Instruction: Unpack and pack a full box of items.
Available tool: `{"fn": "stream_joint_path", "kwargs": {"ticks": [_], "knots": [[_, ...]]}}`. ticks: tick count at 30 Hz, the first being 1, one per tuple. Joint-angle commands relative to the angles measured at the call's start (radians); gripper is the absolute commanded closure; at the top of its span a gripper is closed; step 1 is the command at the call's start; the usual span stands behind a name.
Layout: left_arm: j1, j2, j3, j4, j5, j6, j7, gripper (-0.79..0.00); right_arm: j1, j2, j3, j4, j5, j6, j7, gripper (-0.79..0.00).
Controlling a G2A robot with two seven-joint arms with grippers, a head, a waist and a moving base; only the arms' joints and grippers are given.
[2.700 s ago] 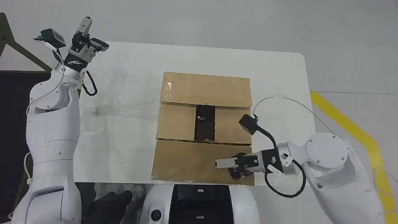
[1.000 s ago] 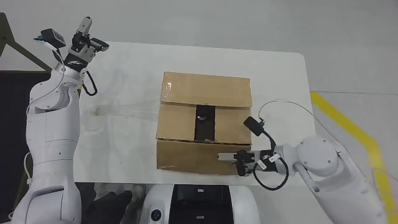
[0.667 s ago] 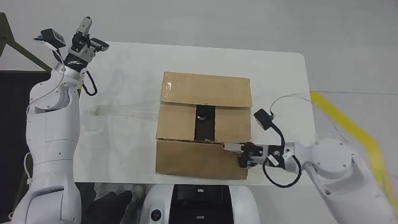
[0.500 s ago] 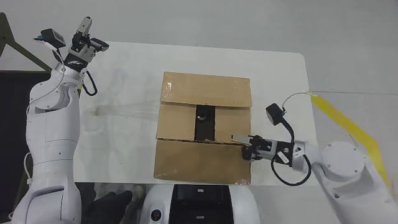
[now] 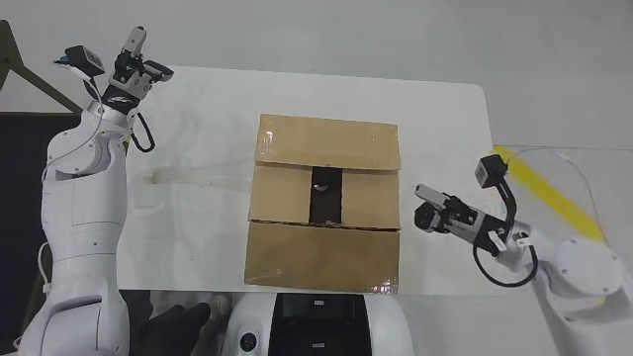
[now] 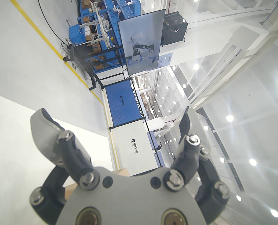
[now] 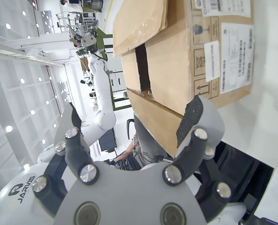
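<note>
Sitting approx. mid-way across the white table (image 5: 198, 218), the cardboard box (image 5: 326, 143) has its top flaps folded in, w/ a narrow dark gap (image 5: 324, 196) left btwn them at ctr. The near flap lies roughly flat along the edge closest to the robot.

R gripper (image 5: 419, 208) hangs just beside the box's right side wall, near it but not touching. Its claw is spread wide, w/ nothing btwn the fingers. Right wrist view shows that side wall carrying several white labels (image 7: 225, 47), w/ the dark gap visible up on top.

L gripper (image 5: 148, 54) is up at the table's far left corner, well apart from the box, pointing up & away from it. Claw likewise spread, empty. Left wrist view looks past its fingers at the hall ceiling & a lit screen (image 6: 141, 40) on a wheeled stand.
</note>
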Motion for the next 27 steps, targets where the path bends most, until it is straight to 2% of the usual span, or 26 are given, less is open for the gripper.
{"fn": "stream_joint_path", "kwargs": {"ticks": [1,11,18,27], "knots": [[0.0,0.0,0.0,0.0,0.0,0.0,0.0,-0.785,-0.007,0.0,0.02,0.002,0.004,-0.019,-0.005,-0.785],[0.0,0.0,0.0,0.0,0.0,0.0,0.0,-0.785,-0.021,0.001,0.093,0.004,0.019,-0.074,-0.032,-0.785],[0.0,0.0,0.0,0.0,0.0,0.0,0.0,-0.785,0.0,-0.001,0.084,0.044,0.037,-0.12,-0.027,-0.785],[0.0,0.0,0.0,0.0,0.0,0.0,0.0,-0.785,0.0,-0.001,0.084,0.044,0.037,-0.12,-0.027,-0.785]]}}
